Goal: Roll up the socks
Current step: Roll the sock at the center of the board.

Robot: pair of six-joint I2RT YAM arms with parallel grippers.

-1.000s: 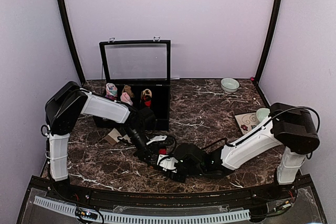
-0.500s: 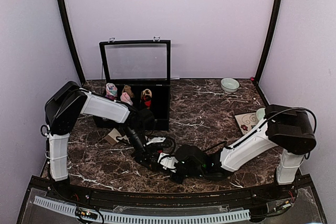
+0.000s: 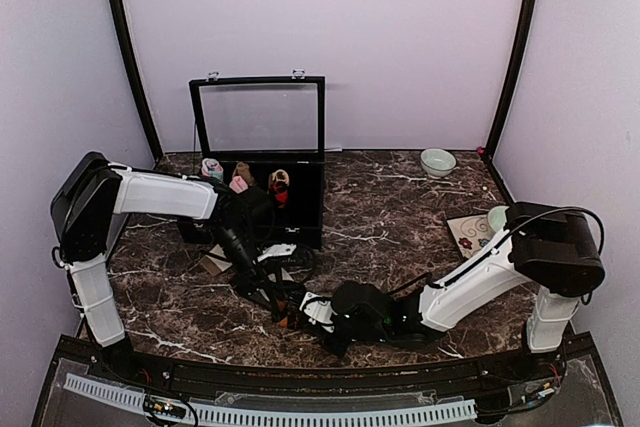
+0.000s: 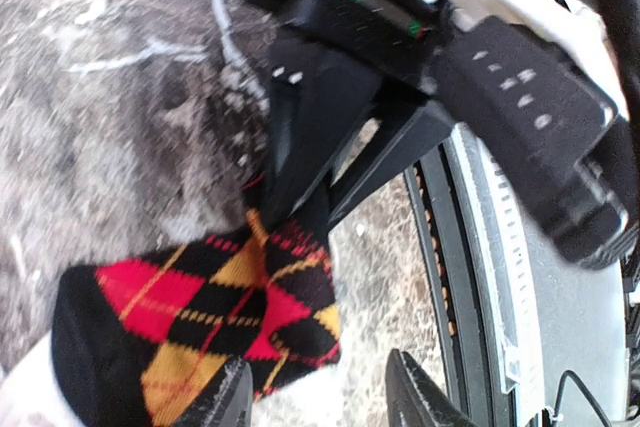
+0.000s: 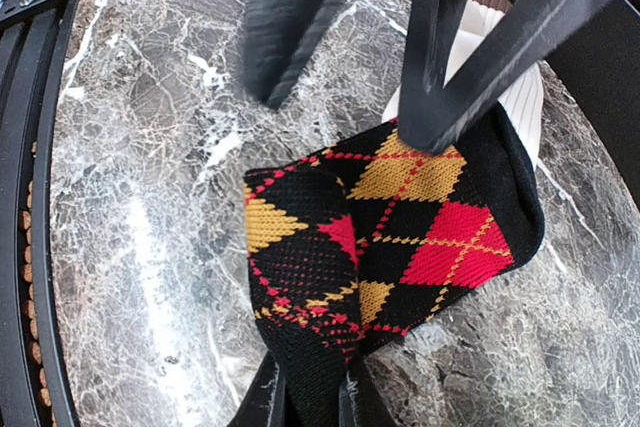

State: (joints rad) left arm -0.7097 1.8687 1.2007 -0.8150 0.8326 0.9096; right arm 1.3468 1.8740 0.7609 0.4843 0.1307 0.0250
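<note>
A black sock with red and orange argyle diamonds (image 5: 400, 227) lies folded on the marble near the table's front edge (image 3: 292, 319). My right gripper (image 5: 315, 397) is shut on its near folded end. My left gripper (image 4: 320, 397) hangs open just above the sock (image 4: 200, 317), one fingertip over the fabric and the other over bare marble. In the right wrist view the left gripper's fingers (image 5: 480, 67) stand spread over the sock's far end. Cream ribbed fabric (image 5: 525, 102) shows beneath the argyle sock.
A black box with its glass lid raised (image 3: 260, 117) stands at the back left, with rolled sock bundles (image 3: 240, 179) inside. A green bowl (image 3: 437, 161) sits at the back right. A patterned mat with a cup (image 3: 470, 232) lies by the right arm.
My left gripper has opened and let go of the sock, and its arm has swung back to the left. My right gripper has closed on the sock's folded end.
</note>
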